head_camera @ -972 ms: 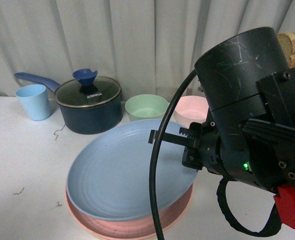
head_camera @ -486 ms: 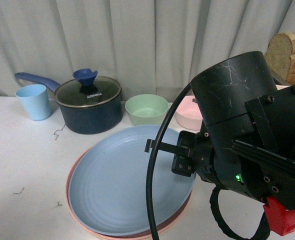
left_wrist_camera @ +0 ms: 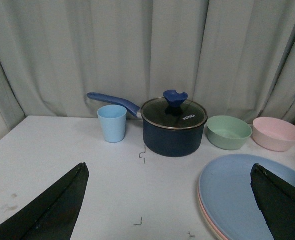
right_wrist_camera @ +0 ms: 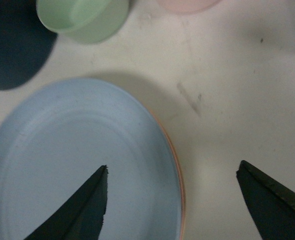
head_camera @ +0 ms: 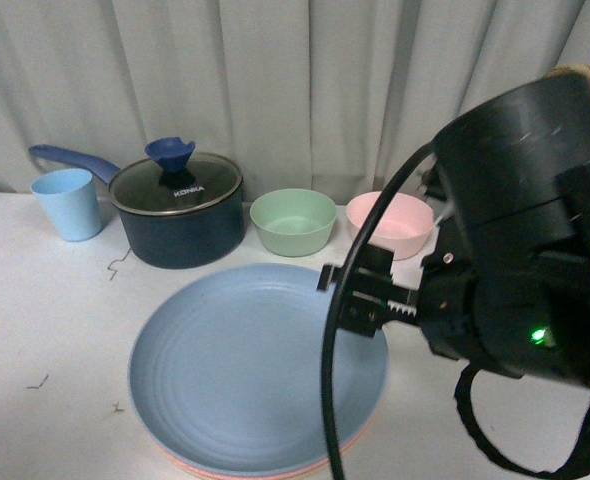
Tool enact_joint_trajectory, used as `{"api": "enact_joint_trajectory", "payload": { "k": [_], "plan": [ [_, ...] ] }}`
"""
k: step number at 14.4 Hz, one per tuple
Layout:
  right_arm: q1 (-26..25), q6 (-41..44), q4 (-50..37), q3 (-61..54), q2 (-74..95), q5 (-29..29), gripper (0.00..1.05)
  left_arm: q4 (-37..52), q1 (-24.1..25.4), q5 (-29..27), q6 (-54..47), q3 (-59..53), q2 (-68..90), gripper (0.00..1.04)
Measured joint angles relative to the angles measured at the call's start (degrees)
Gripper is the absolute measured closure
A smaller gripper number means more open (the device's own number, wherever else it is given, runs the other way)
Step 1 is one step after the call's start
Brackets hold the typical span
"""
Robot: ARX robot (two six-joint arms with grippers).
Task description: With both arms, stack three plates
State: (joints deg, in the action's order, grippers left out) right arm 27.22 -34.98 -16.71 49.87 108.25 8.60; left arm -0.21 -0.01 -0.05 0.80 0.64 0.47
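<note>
A light blue plate [head_camera: 240, 370] lies flat on top of a pink plate whose rim [head_camera: 190, 465] peeks out beneath it at the table's front. Both also show in the left wrist view, the blue plate [left_wrist_camera: 245, 195] over the pink rim [left_wrist_camera: 203, 212]. My right gripper [head_camera: 360, 300] hovers open just above the stack's right edge. In its wrist view the gripper [right_wrist_camera: 172, 170] straddles the blue plate [right_wrist_camera: 72, 155] and its pink rim [right_wrist_camera: 180, 185] without touching them. My left gripper [left_wrist_camera: 168, 167] is open and empty over bare table, left of the stack.
Along the curtain stand a light blue cup [head_camera: 67, 203], a dark blue lidded pot [head_camera: 178, 215] with a long handle, a green bowl [head_camera: 293, 220] and a pink bowl [head_camera: 393, 222]. My right arm and its black cable [head_camera: 330, 400] block the right side.
The blue plate, tilted up on its right edge in my right gripper a second ago, has dropped flat onto the pink plate. The right gripper let go and is still opening.
</note>
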Motion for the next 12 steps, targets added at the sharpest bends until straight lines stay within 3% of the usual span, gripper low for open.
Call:
{"api": "enact_joint_trajectory", "payload": {
  "k": [3, 6, 8, 9, 10, 12],
  "plan": [
    [-1.4, -0.6, 0.6, -0.2, -6.4, -1.9, 0.04, 0.0, 0.0, 0.0, 0.0, 0.0, 0.0, 0.07],
    [-1.8, -1.7, 1.6, -1.7, -16.5, -3.0, 0.06, 0.0, 0.0, 0.0, 0.0, 0.0, 0.0, 0.07],
    [-2.0, 11.2, -22.4, -12.2, -25.3, 11.1, 0.26, 0.0, 0.0, 0.0, 0.0, 0.0, 0.0, 0.07],
    [-4.1, 19.3, -26.4, -18.1, -30.3, 12.9, 0.37, 0.0, 0.0, 0.0, 0.0, 0.0, 0.0, 0.07],
    [-7.0, 26.5, -24.9, -22.5, -37.0, 12.4, 0.50, 0.0, 0.0, 0.0, 0.0, 0.0, 0.0, 0.07],
    [-11.5, 32.5, -18.9, -28.7, -49.2, 7.5, 0.75, 0.0, 0.0, 0.0, 0.0, 0.0, 0.0, 0.07]
  ]
}}
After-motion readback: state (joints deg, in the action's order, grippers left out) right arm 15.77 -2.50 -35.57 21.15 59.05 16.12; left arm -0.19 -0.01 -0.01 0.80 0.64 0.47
